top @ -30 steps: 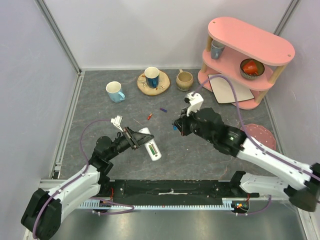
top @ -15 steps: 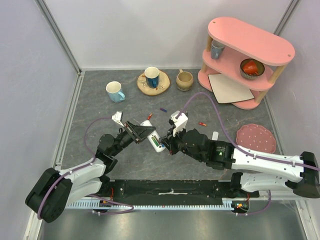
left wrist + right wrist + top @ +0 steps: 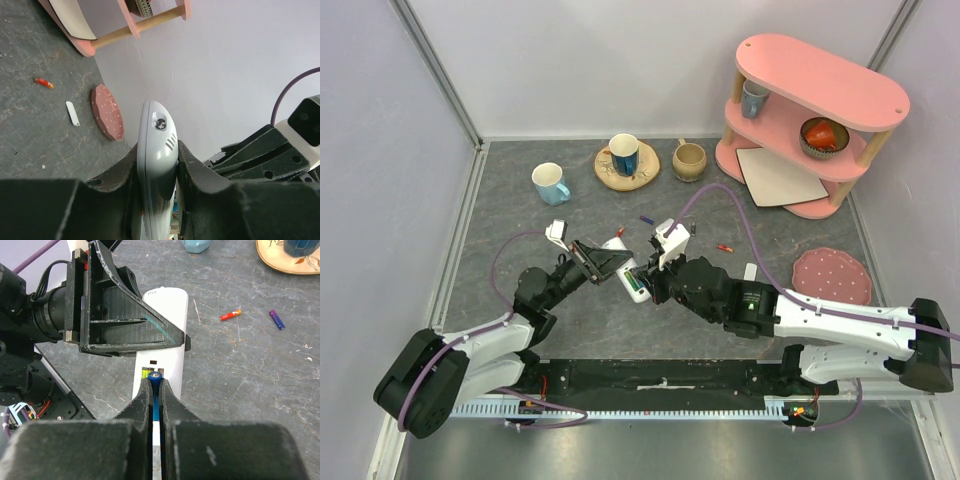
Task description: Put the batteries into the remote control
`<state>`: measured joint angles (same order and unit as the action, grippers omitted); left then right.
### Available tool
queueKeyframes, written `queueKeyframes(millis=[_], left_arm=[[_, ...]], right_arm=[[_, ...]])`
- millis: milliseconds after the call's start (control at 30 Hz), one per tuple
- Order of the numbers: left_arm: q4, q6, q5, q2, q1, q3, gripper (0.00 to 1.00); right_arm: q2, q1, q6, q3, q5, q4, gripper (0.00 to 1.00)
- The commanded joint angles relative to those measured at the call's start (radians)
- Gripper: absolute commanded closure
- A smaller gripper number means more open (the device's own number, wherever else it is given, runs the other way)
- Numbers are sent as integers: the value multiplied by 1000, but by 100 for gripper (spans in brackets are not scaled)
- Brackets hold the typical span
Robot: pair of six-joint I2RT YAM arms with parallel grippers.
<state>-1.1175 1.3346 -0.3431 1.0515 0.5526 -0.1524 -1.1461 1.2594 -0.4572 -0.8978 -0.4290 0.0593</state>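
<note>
The left pincer [image 3: 157, 150] clamps the remote control [image 3: 172, 352] by its edges above the table [image 3: 240, 370], its slot [image 3: 149, 371] facing the right pincer [image 3: 156, 386], which pinches a blue battery [image 3: 155, 376] lengthwise along the remote, tip just at the slot; seating it looks like the right arm's job

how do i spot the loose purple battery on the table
Find the round tan plate carrying the dark blue mug at the back of the table. Just in front of it, toward the near edge, lies the purple battery. Its nearest neighbour, the red battery, is orange-red; this one is blue-purple.
</note>
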Motion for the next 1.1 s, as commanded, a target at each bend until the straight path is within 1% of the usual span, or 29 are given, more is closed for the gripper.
queueKeyframes(millis=[0, 200, 433, 767, 1067], left_arm=[[-84, 37, -23, 10, 6, -33, 98], [-90, 43, -27, 2, 6, -32, 98], [-84, 44, -30, -5, 6, -36, 98], [-73, 44, -30, -27, 6, -39, 98], [-70, 40, -28, -31, 6, -47, 98]], right_arm=[[-3, 6, 34, -43, -51, -82, 100], [-20, 8, 57, -44, -63, -75, 100], [-37, 6, 58, -43, -24, -61, 100], [-37, 8, 72, -32, 7, 45, 100], [-102, 6, 54, -98, 38, 180, 100]])
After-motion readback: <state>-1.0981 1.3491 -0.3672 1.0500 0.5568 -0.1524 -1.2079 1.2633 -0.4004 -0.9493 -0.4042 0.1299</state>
